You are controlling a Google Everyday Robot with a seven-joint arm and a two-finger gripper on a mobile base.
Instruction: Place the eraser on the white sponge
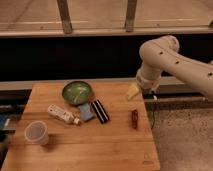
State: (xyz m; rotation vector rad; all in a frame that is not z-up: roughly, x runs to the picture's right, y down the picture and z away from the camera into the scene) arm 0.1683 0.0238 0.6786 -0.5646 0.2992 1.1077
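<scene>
The gripper (132, 91) hangs over the far right part of the wooden table (100, 147), at the end of a pale arm (172, 62) that reaches in from the right. Its yellowish fingers look spread, with nothing between them, though the view here is soft and the gap is hard to make out. It touches none of the things on the table. The eraser (100, 111) lies flat near the middle of the table, well to the left of the gripper and nearer the camera, set at a slant. Just beside it on its left lies the white sponge (85, 112), the two side by side and seemingly touching along their long edges; the eraser is not on top of it. Left of the sponge a white tube-shaped bottle (63, 114) lies on its side. Behind these sits a green bowl (77, 92). A small red-brown bar (134, 119) lies near the right edge, below the gripper. A clear plastic cup (37, 133) stands upright at the near left.
</scene>
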